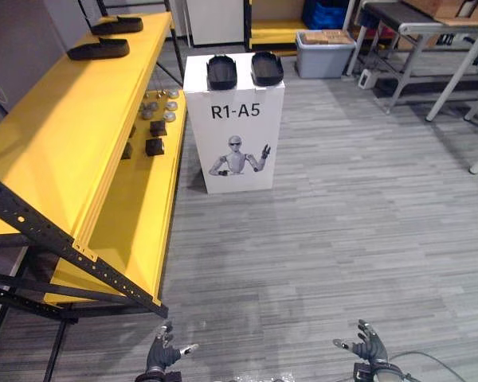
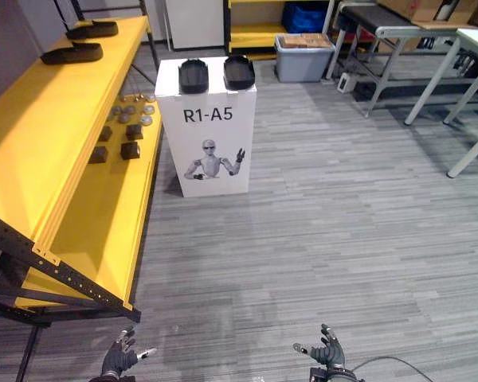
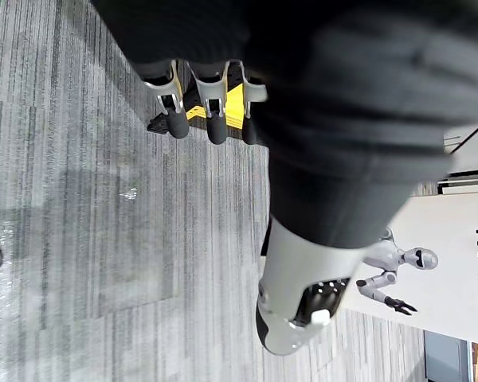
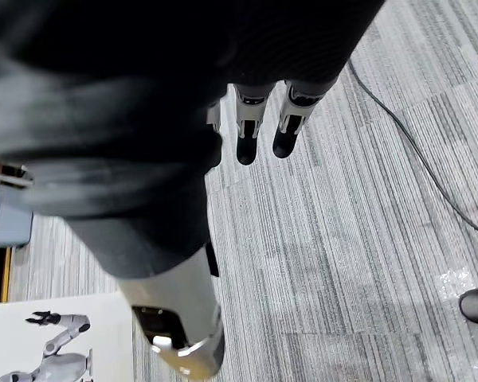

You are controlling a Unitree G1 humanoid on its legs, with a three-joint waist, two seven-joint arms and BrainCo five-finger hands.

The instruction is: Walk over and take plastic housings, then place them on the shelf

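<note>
left hand: low at 7 o'clock in the head view, over bare floor. fingers spread and relaxed, thumb out toward the middle, holding nothing.
left wrist check: fingers straight in a row, thumb apart from them, carpet past them.
right hand: low at 5 o'clock, fingers spread, thumb out toward the middle, empty.
right wrist check: fingers straight, nothing pinched, carpet past them.
white box: upright on the floor at 12 o'clock, well apart from both hands, robot figure printed on its front face.
first box housing: black, lying on the box top, 11 o'clock side.
second box housing: black, same top, 1 o'clock side, just beside the first with a small gap.
yellow shelf: runs from 8 to 11 o'clock on a black perforated frame, its far end just beside the box.
near shelf housing: black, flat on the top level toward the far end, 11 o'clock.
far shelf housing: black, same level, just past the near one, apart from it.
lower level: small dark blocks and round metal parts sit near each other, close to the box side.
grey bin: on the floor at 1 o'clock, behind the box, tan packs inside.
tables: light metal legs, 2 o'clock, well apart from the box.
floor: grey striped carpet between the hands and the box.
</note>
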